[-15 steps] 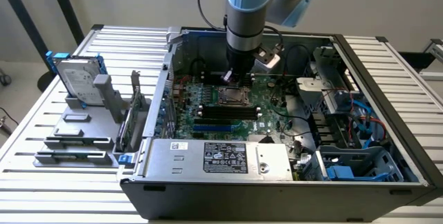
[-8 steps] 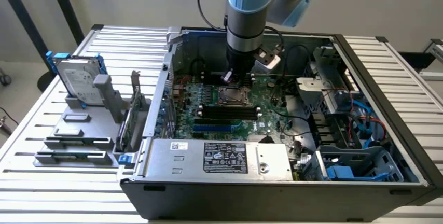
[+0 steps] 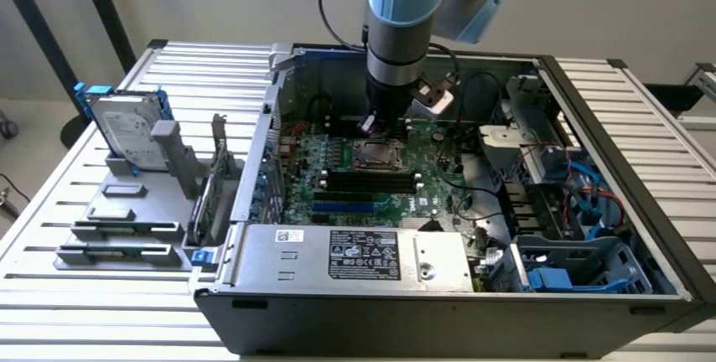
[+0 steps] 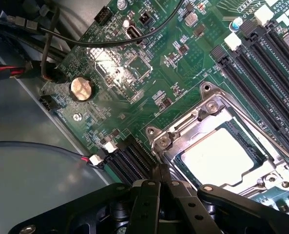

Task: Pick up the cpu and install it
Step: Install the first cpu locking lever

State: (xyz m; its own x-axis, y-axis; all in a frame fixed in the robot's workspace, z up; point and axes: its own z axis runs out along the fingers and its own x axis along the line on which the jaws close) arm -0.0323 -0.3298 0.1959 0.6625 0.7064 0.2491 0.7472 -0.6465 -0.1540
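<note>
In the exterior view we see the arm reaching down into the open computer case [image 3: 448, 295] on the slatted surface [image 3: 79, 312], its gripper [image 3: 373, 127] just above the socket [image 3: 381, 157] on the green board [image 3: 370, 182], while a grey rack [image 3: 146, 203] beside the case at the exterior view's left holds a hard drive [image 3: 121, 131] upright. In the wrist view we see the cpu [image 4: 217, 158], a flat square chip with a pale, shiny metal top, lying inside the socket's metal frame [image 4: 202, 114], with long black slots [image 4: 261, 63] beside it. The gripper [image 4: 160, 181] there has its fingers drawn together, holding nothing, just beside the frame's edge.
</note>
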